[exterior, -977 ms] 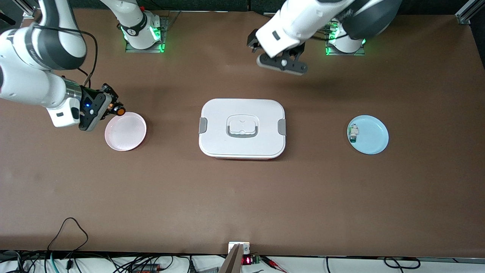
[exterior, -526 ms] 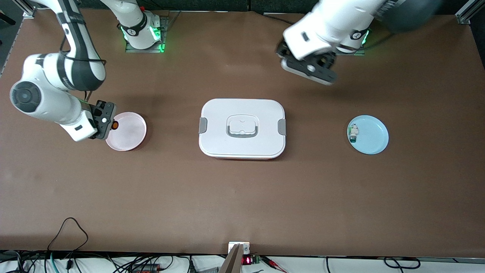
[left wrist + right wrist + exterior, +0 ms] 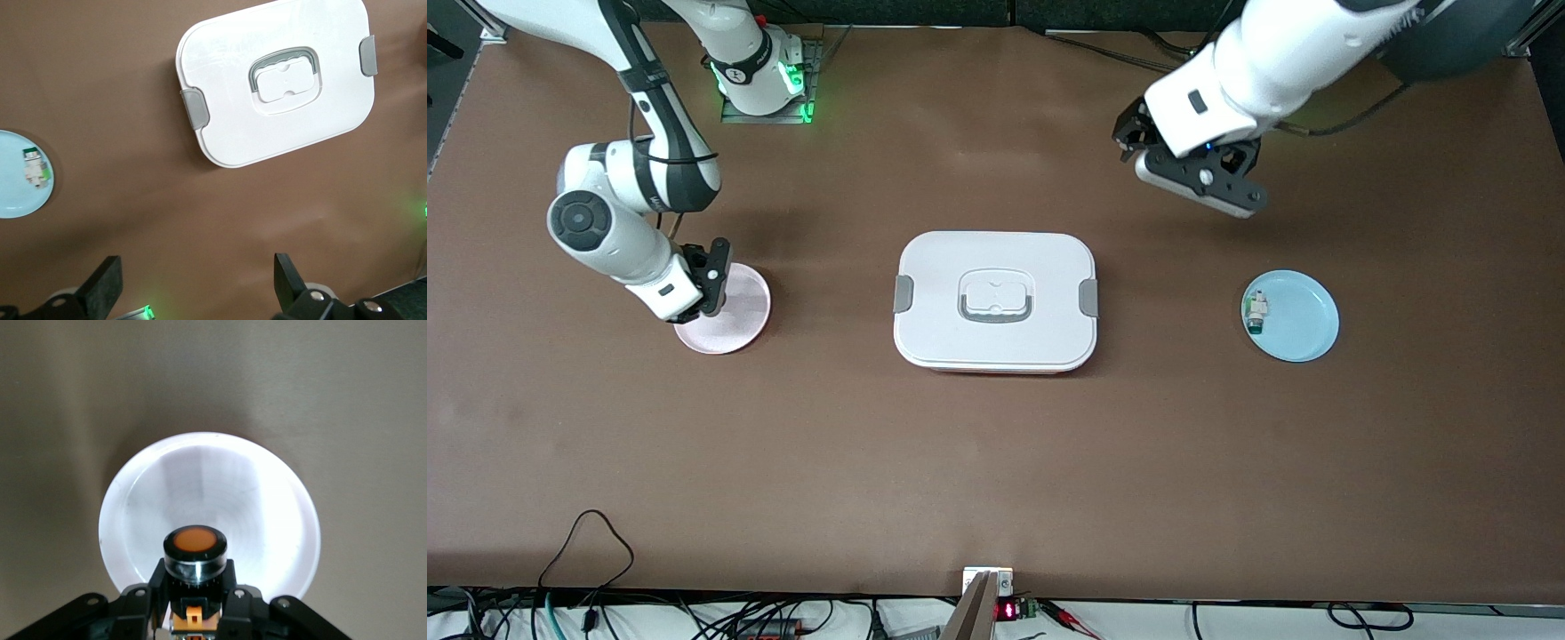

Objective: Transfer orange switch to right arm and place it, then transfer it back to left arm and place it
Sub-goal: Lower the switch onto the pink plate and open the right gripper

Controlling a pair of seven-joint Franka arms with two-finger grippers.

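"Where is the orange switch [image 3: 194, 555]?"

"I have it. My right gripper [image 3: 194, 597] pinches it tight between its two fingers, with the orange end facing the camera on my wrist. I hold it over the pink plate [image 3: 738, 322], at the right arm's end of the table."

"And your other hand?"

"My left gripper [image 3: 1199, 176] hangs in the air over bare table, toward the left arm's end. Its black fingers [image 3: 105, 288] are spread wide apart and hold nothing. That arm is moving."

"Where is the box [image 3: 996, 300]?"

"It sits in the middle of the table, between the two plates, with its lid on. No gripper touches it."

"What is on the blue plate [image 3: 1303, 320]?"

"A small white-and-green switch [image 3: 1256, 313] lies on it, close to the rim on the box's side."
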